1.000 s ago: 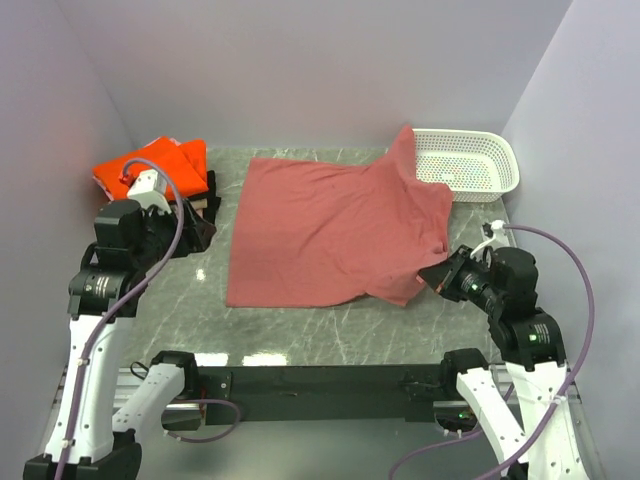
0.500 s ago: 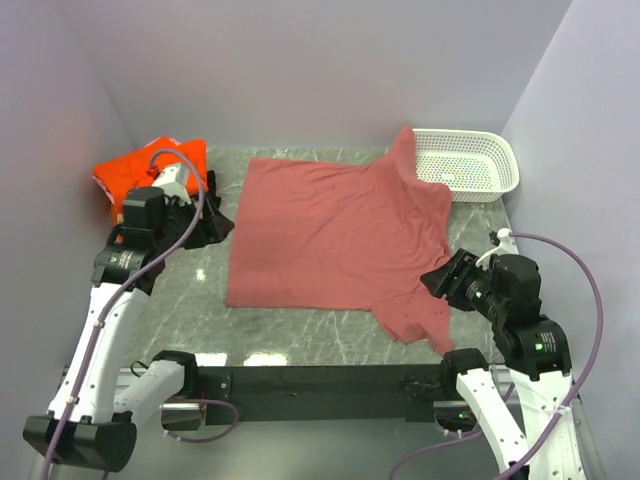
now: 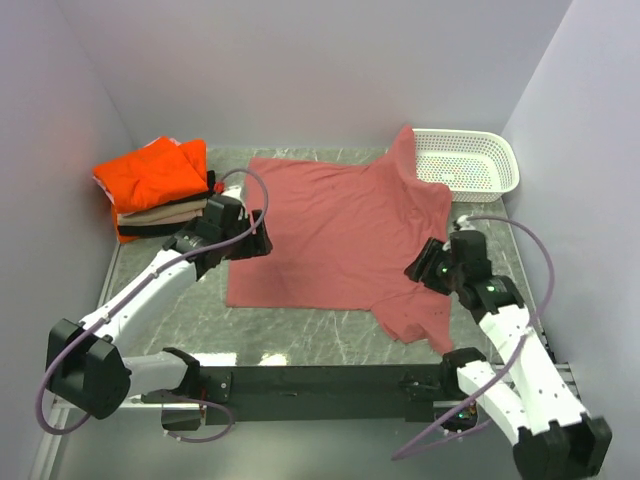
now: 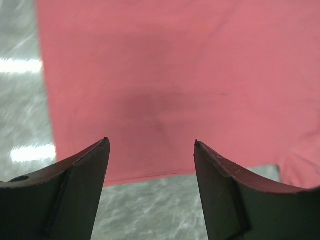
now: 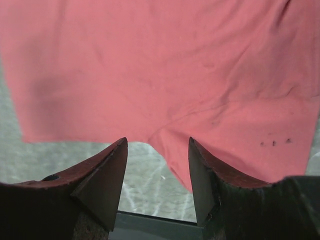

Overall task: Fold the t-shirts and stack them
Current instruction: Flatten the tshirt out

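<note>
So the salmon t-shirt [image 3: 335, 235] lies flat in the middle, one sleeve draped on the white basket [image 3: 480, 170] at 1 o'clock, folded shirt stack [image 3: 155, 185] at 10 o'clock. Left gripper [image 3: 258, 238] at its 9 o'clock edge and right gripper [image 3: 415, 268] at 4 o'clock are both spread, pinching nothing.

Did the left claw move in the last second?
Yes. The left gripper went right, away from the folded orange stack, to the red shirt's left edge.

Lab cell: blank walls [image 3: 300, 70], marbled table [image 3: 300, 335]
</note>
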Robot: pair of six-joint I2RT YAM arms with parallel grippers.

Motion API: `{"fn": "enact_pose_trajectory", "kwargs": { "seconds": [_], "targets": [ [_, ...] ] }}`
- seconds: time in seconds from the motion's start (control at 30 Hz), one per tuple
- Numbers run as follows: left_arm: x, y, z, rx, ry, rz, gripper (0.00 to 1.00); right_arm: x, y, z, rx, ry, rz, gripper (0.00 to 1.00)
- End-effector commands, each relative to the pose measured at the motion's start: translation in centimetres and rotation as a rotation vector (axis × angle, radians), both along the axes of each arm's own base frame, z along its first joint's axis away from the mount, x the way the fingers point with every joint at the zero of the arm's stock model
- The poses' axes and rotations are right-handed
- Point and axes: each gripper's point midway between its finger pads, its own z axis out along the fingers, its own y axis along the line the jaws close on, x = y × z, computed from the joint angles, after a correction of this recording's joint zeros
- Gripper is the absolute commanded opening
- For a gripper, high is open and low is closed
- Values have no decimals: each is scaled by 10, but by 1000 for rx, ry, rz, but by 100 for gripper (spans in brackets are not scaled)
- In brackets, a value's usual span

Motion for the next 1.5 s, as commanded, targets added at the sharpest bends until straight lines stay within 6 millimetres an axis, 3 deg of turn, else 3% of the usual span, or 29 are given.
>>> {"fn": "enact_pose_trajectory", "kwargs": {
  "seconds": [0.0,0.07,0.13,0.37,0.57,0.77,1.0,1.1,1.23,1.33,1.47],
  "targets": [
    [1,31,-5,41,-26,196,74,9,19,-12,-32,-29,39,59],
    [-7,48,-21,81,1,283,75,9,32,-22,-26,-11,67,59],
    [-16,50,-29,48,33,327,76,10,48,-27,-2,-4,105,59],
    [-64,69,-90,0,201,520,71,21,68,-34,-4,-1,170,59],
    [-76,74,-107,-26,242,600,68,28,76,-37,-2,-7,210,59],
    [-82,65,-140,-22,343,594,62,27,80,-46,0,2,239,60],
    [-87,71,-148,3,353,623,48,26,73,-55,-31,9,225,60],
    [-90,76,-148,23,353,632,37,25,75,-56,-22,13,232,60],
    [-95,83,-145,44,348,646,13,27,76,-59,-22,17,234,60],
    [-91,86,-128,40,306,650,1,31,72,-64,-52,30,215,60],
    [-86,93,-98,27,239,667,1,38,70,-68,-83,44,203,60]
  ]
}}
